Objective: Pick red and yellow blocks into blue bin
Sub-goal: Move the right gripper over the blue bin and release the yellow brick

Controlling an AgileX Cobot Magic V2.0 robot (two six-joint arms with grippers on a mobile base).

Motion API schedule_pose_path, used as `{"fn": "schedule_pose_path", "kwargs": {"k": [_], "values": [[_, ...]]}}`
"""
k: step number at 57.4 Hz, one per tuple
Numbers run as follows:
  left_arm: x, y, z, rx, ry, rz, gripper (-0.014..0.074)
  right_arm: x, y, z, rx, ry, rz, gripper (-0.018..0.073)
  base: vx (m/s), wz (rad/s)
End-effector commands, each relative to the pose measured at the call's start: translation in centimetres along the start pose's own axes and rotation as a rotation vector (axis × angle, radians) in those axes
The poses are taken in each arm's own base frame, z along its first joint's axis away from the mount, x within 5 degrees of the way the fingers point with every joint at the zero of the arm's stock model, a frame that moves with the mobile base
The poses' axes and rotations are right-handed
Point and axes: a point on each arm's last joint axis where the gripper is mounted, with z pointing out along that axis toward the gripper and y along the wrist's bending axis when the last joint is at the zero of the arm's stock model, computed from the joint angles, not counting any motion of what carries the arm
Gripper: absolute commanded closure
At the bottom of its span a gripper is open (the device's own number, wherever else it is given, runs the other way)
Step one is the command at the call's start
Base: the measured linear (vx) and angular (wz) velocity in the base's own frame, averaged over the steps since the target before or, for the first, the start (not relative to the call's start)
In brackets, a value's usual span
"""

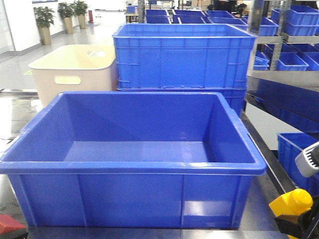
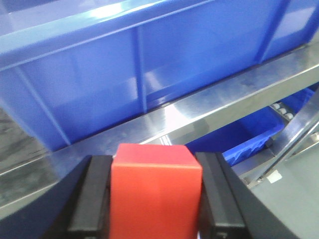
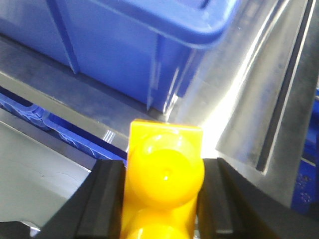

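Two blocks are held; the red cube is clamped in the left gripper, the yellow brick in the right gripper (its round studs showing); the blue bin is set ahead, its rim higher than both blocks; neither arm can be called nearer; the red cube is mostly cut off in the front view.

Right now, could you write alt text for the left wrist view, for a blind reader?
The left end effector grips a small plain red cube, facing the outer wall of a large bright-blue plastic bin.
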Motion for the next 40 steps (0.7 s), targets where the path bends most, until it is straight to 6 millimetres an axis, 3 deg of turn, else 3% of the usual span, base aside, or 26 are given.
{"fn": "schedule_pose_path", "kwargs": {"k": [1, 40], "values": [[-1.44, -0.06, -0.81, -0.002, -0.111, -0.01, 0.0395, -1.15, -0.17, -1.02, 0.023, -0.103, -0.008, 0.0312, 0.03, 0.13], [-1.44, -0.06, -0.81, -0.002, -0.111, -0.01, 0.0395, -1.14, -0.17, -1.02, 0.023, -0.102, -0.008, 0.0312, 0.02, 0.03]]}}
